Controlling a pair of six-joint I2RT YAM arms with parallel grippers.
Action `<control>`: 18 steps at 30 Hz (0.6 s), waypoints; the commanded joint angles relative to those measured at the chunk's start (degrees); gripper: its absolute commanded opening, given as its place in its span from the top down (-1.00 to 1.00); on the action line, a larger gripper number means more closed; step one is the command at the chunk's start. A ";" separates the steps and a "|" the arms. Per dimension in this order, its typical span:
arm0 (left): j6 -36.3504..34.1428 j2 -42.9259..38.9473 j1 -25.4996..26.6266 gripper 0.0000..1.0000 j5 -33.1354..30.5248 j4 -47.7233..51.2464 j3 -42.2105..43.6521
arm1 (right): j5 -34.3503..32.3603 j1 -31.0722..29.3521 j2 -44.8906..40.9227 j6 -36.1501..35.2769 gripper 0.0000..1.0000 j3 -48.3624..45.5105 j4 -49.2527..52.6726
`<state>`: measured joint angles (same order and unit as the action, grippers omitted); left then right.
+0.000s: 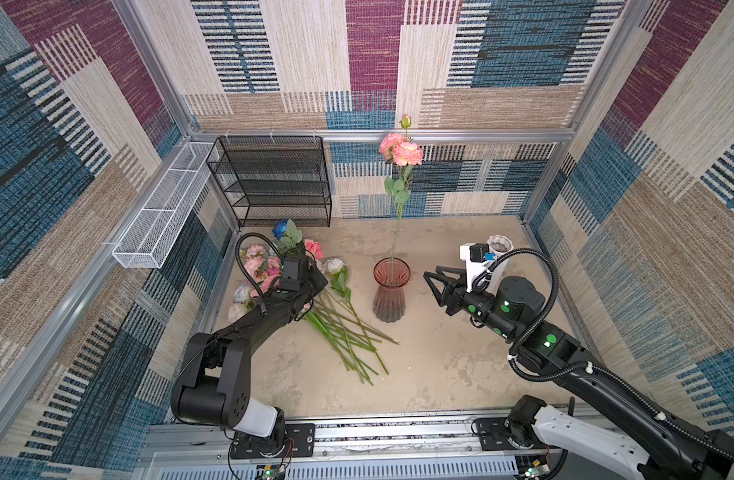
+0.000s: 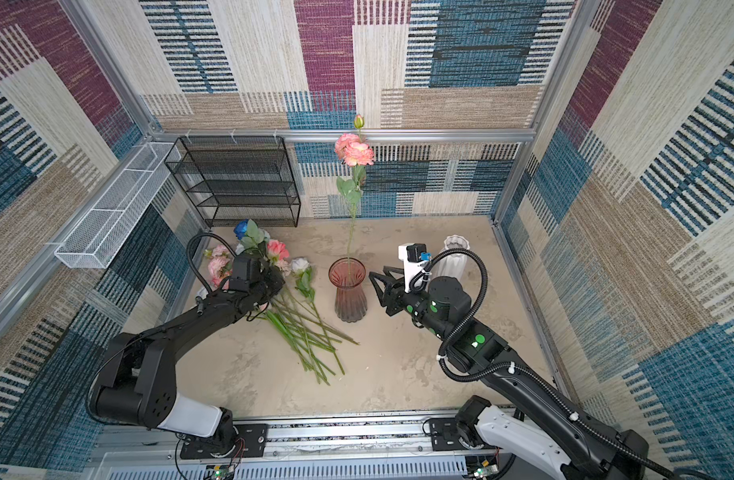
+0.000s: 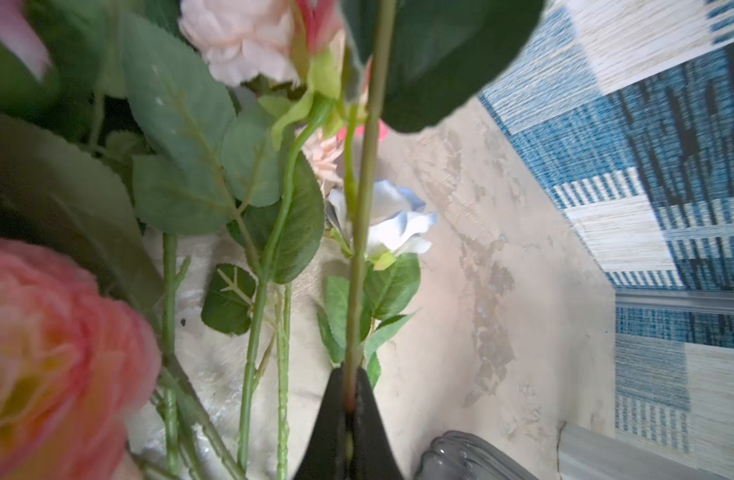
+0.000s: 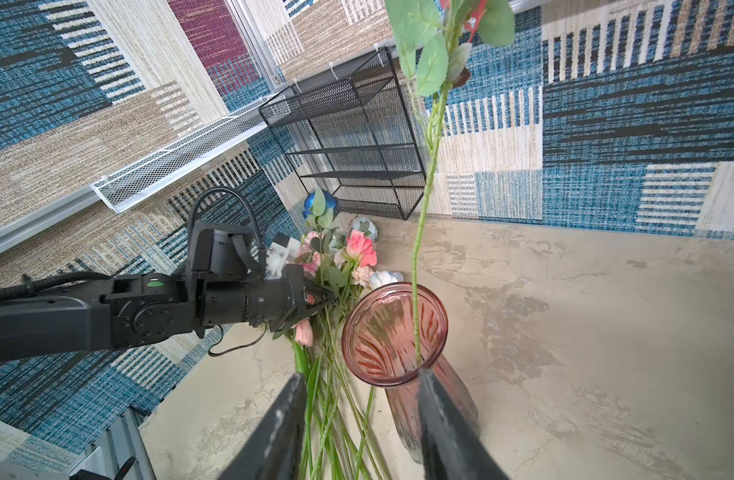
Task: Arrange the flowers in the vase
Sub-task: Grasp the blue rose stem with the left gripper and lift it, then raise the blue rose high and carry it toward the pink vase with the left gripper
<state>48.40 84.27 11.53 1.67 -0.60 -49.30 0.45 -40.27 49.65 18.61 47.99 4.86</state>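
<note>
Loses left gripper (image 3: 350, 399) among flowers (image 1: 255, 266) from above, finds it pinching one stem (image 3: 359, 270) close up, right gripper (image 4: 361, 374) spread beside vase (image 1: 392, 291).

Blue, maroon and beige patchwork walls (image 1: 373, 50) enclose a mottled beige floor (image 1: 440, 365). Black mesh shelves (image 1: 273, 183) stand beside a white mesh basket (image 1: 161, 220).

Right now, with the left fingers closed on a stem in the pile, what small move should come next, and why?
Probably lift the left fingers a little. They are shut on one green stem that lies among the other flowers, so a short lift should free it before it goes to the pink vase, where one rose already stands.
</note>
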 commanded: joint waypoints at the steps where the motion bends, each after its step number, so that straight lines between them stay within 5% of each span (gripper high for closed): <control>1: -2.47 -5.10 -0.10 1.00 -3.35 3.84 -0.22 | -0.01 0.02 -0.16 0.72 0.02 0.52 0.11; 9: -11.53 -22.81 -0.10 1.00 -7.21 15.79 -5.33 | 0.08 0.02 -0.43 0.63 -0.18 1.07 0.50; 18: -20.23 -27.43 0.68 1.00 3.10 22.71 -23.86 | 0.08 0.02 -1.20 0.60 -0.19 1.67 0.85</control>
<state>33.30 56.27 11.70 -0.16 19.46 -68.97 0.47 -40.27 48.99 18.61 49.10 6.35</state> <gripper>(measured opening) 0.052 0.595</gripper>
